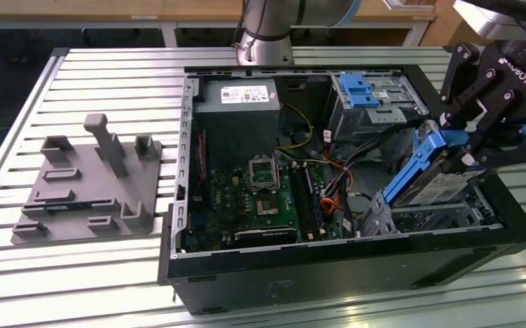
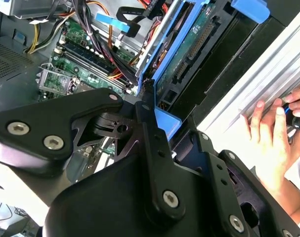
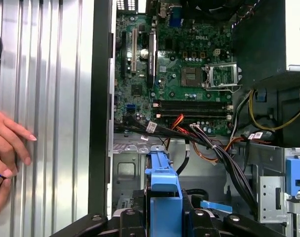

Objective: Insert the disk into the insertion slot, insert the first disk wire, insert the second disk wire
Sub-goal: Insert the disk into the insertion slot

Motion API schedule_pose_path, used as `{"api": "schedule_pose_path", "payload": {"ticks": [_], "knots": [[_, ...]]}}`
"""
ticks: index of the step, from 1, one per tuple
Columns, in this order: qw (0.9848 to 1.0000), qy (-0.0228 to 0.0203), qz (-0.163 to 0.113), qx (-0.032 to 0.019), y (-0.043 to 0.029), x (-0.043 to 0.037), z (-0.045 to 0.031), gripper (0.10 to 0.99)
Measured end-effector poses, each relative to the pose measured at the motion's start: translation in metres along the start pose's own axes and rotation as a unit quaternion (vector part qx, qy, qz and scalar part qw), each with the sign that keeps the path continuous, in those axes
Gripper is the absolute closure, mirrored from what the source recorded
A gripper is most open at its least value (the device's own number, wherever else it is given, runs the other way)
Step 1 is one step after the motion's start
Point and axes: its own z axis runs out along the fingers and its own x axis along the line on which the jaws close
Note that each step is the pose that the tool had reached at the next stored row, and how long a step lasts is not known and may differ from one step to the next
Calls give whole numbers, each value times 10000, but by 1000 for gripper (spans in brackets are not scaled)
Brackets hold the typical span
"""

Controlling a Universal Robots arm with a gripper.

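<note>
- Clenched with the gripper (image 1: pixel 459 147) on the blue frame of the disk (image 1: pixel 440 188), held tilted, lower end at the mouth of the insertion slot (image 1: pixel 432 219), at the exterior view's right.
- Likely to jam on the perforated cage wall if lowered at this tilt.
- Could snag or pinch the cables (image 3: pixel 209 143) just beside the slot.
- Worth minding 1 person's hand (image 3: pixel 4 148) on the table (image 1: pixel 108 68) near the case (image 1: pixel 336 273).
- Well apart and no obstacle: motherboard (image 1: pixel 263 198), grey fixture (image 1: pixel 90 184).
</note>
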Motion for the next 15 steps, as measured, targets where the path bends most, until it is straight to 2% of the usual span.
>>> {"api": "schedule_pose_path", "payload": {"ticks": [12,13,14,15], "knots": [[10000,0,0,-1,-13,16,214,722],[10000,-1,0,0,-14,17,224,710],[10000,1,0,0,-14,17,226,655],[10000,1,0,-1,-14,17,226,655]]}}
